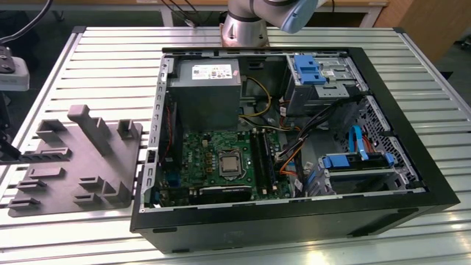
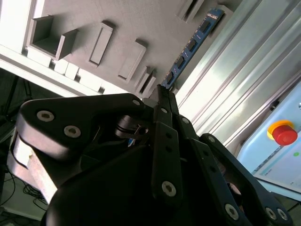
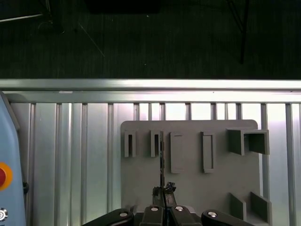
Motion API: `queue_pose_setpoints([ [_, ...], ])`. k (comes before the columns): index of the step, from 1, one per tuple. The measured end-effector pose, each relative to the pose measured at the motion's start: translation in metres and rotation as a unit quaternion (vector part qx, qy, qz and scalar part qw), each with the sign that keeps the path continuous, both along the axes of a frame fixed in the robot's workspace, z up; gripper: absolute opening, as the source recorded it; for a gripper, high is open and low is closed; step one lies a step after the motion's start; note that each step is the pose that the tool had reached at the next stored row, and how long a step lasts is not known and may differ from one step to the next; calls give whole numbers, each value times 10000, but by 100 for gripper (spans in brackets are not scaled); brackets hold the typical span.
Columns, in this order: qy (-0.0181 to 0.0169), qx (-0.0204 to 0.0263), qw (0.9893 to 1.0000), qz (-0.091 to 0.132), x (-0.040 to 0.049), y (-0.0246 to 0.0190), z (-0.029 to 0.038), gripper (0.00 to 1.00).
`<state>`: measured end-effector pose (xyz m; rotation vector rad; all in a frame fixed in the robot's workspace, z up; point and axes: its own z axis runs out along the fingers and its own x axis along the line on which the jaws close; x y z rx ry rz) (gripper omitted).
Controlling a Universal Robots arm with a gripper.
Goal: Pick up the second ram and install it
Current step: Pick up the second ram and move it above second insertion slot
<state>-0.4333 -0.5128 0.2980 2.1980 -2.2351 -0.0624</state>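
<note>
Slatted metal tabletop (image 1: pixel 103 55) carries, in your exterior view, an open black computer case (image 1: pixel 294 223) with its green motherboard (image 1: pixel 220 157) exposed. A gray fixture (image 1: pixel 74 165) lies just beside the case, toward the exterior view's left, and the arm (image 1: pixel 246 25) rises behind the case. In the second wrist view you see the jaws clenched on the second ram (image 2: pixel 192 45). They pinch one end of the stick, and the rest runs straight out beyond the fingertips, chips toward the camera, over the fixture, alongside its edge. In the first wrist view the ram (image 3: pixel 162 162) shows edge-on as a thin dark line, reaching from the jaws over the fixture (image 3: pixel 197 188) toward a narrow slot block (image 3: pixel 155 143). You cannot tell whether its far end touches the fixture or hangs above it. A red button (image 2: pixel 284 133) on a yellow base sits off to one side on a pale blue panel (image 2: pixel 277 165).
</note>
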Motion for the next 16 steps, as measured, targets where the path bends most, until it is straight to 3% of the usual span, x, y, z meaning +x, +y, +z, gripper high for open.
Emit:
queue_pose_setpoints([
  [16, -6, 0, 10000, 0, -11, 0, 61, 12],
])
